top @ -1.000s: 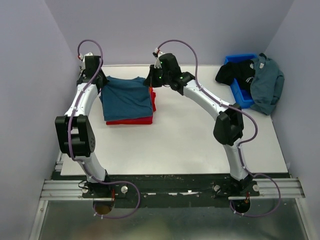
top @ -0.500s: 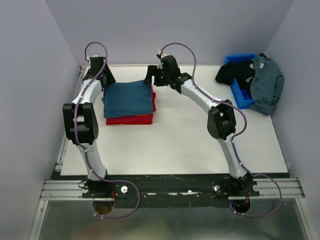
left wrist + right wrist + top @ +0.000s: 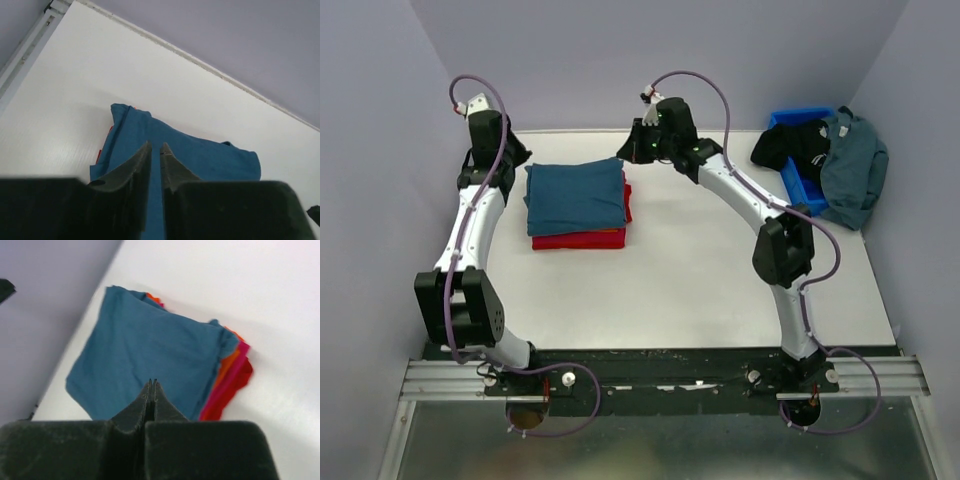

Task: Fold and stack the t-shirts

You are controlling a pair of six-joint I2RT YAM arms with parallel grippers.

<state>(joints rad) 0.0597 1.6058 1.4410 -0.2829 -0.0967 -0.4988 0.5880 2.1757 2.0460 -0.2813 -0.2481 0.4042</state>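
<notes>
**Inspector:** Where do the shirts stand?

**Operator:** In the far half of the surface, left of centre, I have the folded stack [image 3: 576,205]. The blue shirt [image 3: 575,193] is on top, with orange [image 3: 227,367] and red [image 3: 578,241] edges showing beneath. Its long side runs left to right.

**Inspector:** And the fingers?

**Operator:** The stack lies between them and slightly nearer me. The left fingers [image 3: 146,151] hang above its far-left corner, parted by a slim gap and holding nothing. The right fingers [image 3: 150,389] hang off its far-right corner, pressed together and empty.

**Inspector:** What is left to do?

**Operator:** At the far right corner there is a black shirt [image 3: 790,146] in the bin [image 3: 807,196], and a grey-blue shirt [image 3: 855,168] draped over the bin's right side. Both lie well to the right of the right fingers. I judge the right arm the nearer, so the next pick is its job, and it must open first.

**Inspector:** Any change from a second ago?

**Operator:** Then both sets of fingers were at the blue shirt's far edge. Now they are clear of it. The left arm has swung outward to the left, and the blue shirt lies squarer on the stack.
</notes>
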